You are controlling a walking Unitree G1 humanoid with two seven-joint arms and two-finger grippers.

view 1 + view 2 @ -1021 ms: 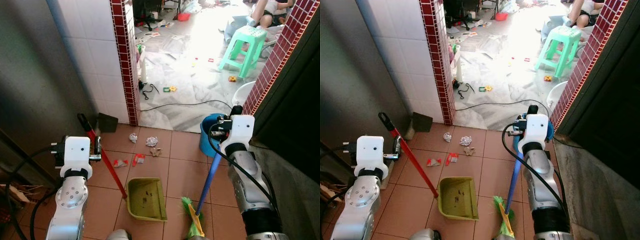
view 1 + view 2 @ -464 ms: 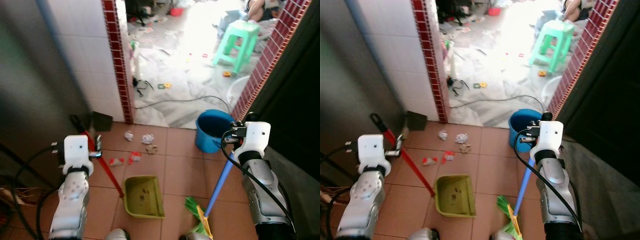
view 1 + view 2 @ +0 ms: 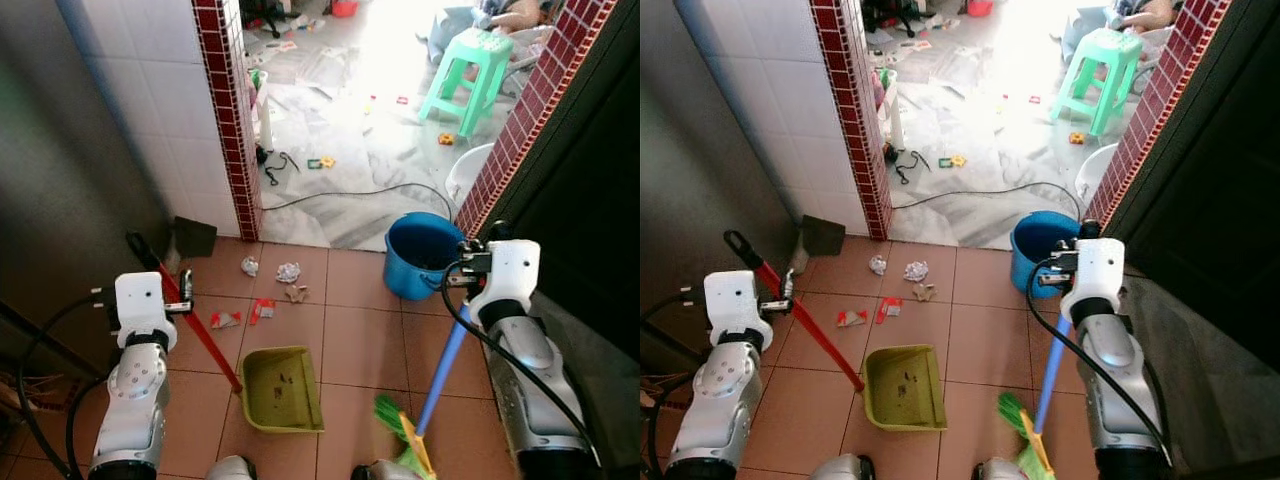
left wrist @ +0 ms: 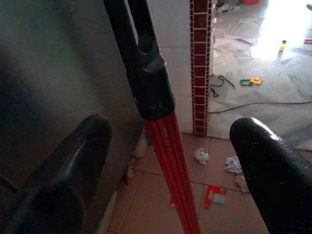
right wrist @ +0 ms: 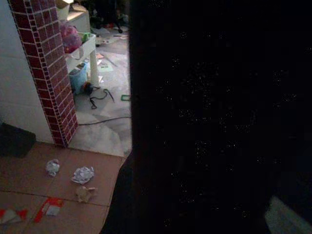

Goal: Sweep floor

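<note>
A green dustpan [image 3: 281,388] lies on the brown tiles with its red handle [image 3: 200,325] slanting up to my left gripper [image 3: 183,303]. In the left wrist view the handle [image 4: 168,161] passes between the two fingers [image 4: 73,170] with a gap on each side, so that gripper is open around it. My right gripper [image 3: 462,272] is shut on the blue handle [image 3: 440,370] of a broom whose green and yellow head [image 3: 400,440] rests on the floor right of the dustpan. Crumpled paper [image 3: 288,271] and red scraps [image 3: 262,311] lie beyond the dustpan.
A blue bucket [image 3: 425,255] stands just left of my right arm at the doorway. A red brick pillar [image 3: 228,120] and a dark flat object [image 3: 193,237] are on the left. A cable [image 3: 350,195], small litter and a green stool [image 3: 468,75] lie in the bright room beyond.
The whole picture has shifted as the camera moved. My right arm with the broom has gone from over the blue bucket to its right side. The left arm holds its place.
</note>
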